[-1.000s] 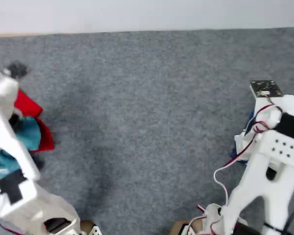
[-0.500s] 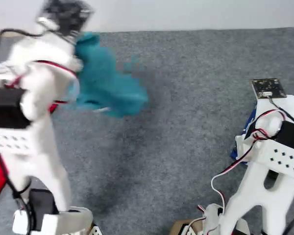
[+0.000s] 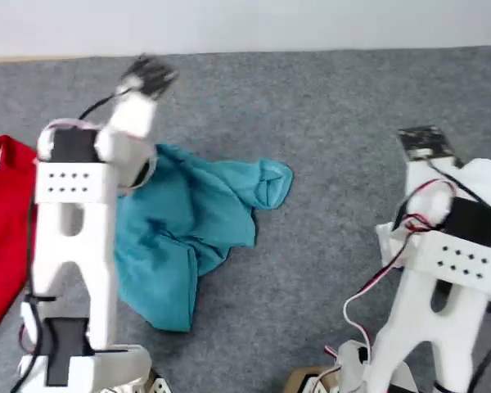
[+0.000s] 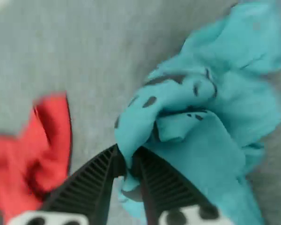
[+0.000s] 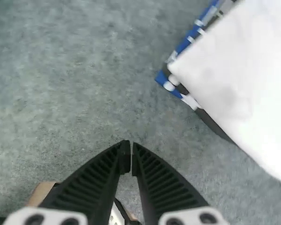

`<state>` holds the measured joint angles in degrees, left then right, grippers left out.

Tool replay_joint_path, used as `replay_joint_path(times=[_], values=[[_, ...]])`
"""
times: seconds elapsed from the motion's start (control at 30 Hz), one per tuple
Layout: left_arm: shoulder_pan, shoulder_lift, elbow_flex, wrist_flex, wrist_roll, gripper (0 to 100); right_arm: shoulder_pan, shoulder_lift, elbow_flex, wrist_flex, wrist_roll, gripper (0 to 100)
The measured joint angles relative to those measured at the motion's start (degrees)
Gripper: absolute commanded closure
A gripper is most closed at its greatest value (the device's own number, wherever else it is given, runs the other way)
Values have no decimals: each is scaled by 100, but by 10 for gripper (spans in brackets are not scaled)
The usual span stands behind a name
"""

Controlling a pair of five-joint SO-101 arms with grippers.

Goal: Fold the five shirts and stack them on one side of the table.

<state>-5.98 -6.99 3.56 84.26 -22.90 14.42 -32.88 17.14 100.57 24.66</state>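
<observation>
Shirts counted on the grey table (image 3: 335, 106): one teal, one red, one white, plus one blue-edged cloth under the white.

Teal shirt (image 3: 188, 233) lies crumpled and spread left of the table's middle, one sleeve end pointing toward the centre. Left gripper (image 4: 127, 166) has its jaws pinched on a fold of this shirt (image 4: 215, 117); the cloth bunches up just above the fingertips.

Red shirt (image 3: 4, 221) sits at the table's left edge, beside the left arm (image 3: 74, 205), near the teal one but apart from it in the wrist view (image 4: 42, 140).

Right arm (image 3: 442, 270) stands by the table's right edge. Right gripper (image 5: 131, 157) has jaws together with nothing between them, over bare table. White shirt (image 5: 239, 79) lies near it, flat, with the blue-edged cloth (image 5: 178, 86) showing along its border underneath.
</observation>
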Motion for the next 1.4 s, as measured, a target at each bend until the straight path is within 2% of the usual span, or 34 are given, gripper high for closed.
replay_joint_path(times=[0.13, 0.33, 0.47, 0.7, 0.93, 1.1, 1.4], values=[[-818, 0, 1143, -897, -220, 777, -703, 0, 0, 0, 0, 990], [-1600, 0, 1319, -1178, -255, 758, -1582, 527, 0, 0, 0, 990], [-2075, 0, 932, -1011, -281, 758, -2171, 1143, -431, 0, 0, 990], [-2866, 0, -70, -211, -281, 782, -3253, 2488, -1916, 0, 0, 987], [-4097, 0, -167, 62, -281, 797, -4114, 4018, -3024, 0, -44, 805], [-4598, 0, -167, 62, -281, 797, -4475, 4993, -3578, 0, -774, 789], [-5011, 0, -167, 62, -281, 797, -4958, 6189, -4457, 0, -1899, 787]])
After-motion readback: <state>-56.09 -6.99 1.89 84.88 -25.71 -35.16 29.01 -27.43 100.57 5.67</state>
